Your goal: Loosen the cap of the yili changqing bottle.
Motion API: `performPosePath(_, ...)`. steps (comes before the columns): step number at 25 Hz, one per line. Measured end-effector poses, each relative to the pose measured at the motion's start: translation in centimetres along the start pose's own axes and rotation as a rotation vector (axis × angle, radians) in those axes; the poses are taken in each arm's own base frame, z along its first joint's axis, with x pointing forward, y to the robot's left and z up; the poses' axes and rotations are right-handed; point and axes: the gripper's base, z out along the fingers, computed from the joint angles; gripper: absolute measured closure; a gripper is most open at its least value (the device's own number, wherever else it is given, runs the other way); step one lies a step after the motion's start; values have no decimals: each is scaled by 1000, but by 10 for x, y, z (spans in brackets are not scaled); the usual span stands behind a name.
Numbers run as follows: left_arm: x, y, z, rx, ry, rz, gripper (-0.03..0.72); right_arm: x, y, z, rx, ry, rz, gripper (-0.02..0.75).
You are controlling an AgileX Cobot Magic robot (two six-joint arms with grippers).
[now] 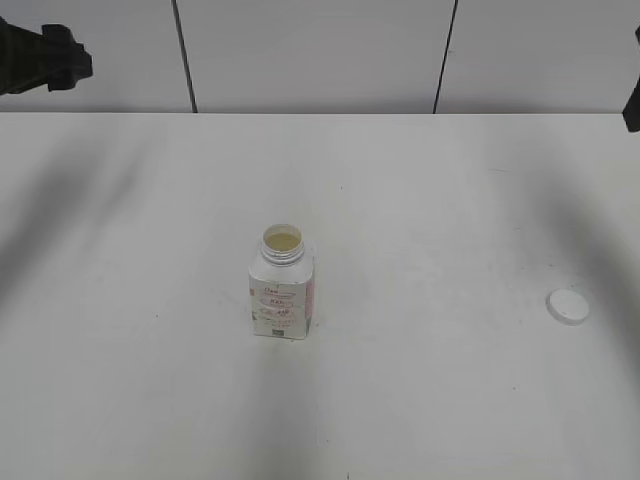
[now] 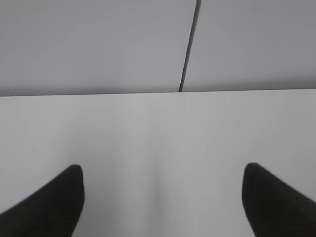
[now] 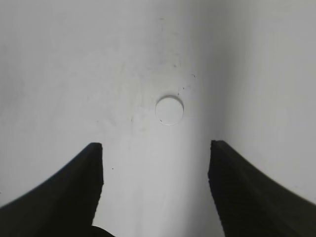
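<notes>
White table (image 1: 420,200), open yili changqing bottle (image 1: 281,285) upright mid-table, its cap (image 1: 567,306) off, well right.
Of the wrist views, only the right shows the cap lying beyond the spread, empty right gripper (image 3: 155,163); left gripper (image 2: 163,190) gapes, empty, over bare table.

Light is even and diffuse, fairly bright, with no hard glare. In the exterior view broad, soft grey shadows slant across the white table (image 1: 450,200) at far left and right, and the yili changqing bottle (image 1: 282,285) casts only a faint shadow; its label print is too small to read. The left wrist view is soft and hazy, its black fingers (image 2: 49,207) blurred at the near edge. The right wrist view is sharper: the cap (image 3: 169,109) has a crisp edge with a thin shadow.
</notes>
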Motion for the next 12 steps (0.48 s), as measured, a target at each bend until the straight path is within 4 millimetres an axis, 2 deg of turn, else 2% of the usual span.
performPosePath(5,0,3,0,-8,-1,-3,95,15,7,-34,-21,-94,-4,212)
performPosePath(7,0,3,0,-8,-1,-3,97,28,9,-46,-24,-122,-7,212)
performPosePath(12,0,3,0,-8,-1,-3,101,70,12,-62,-27,-150,-11,212)
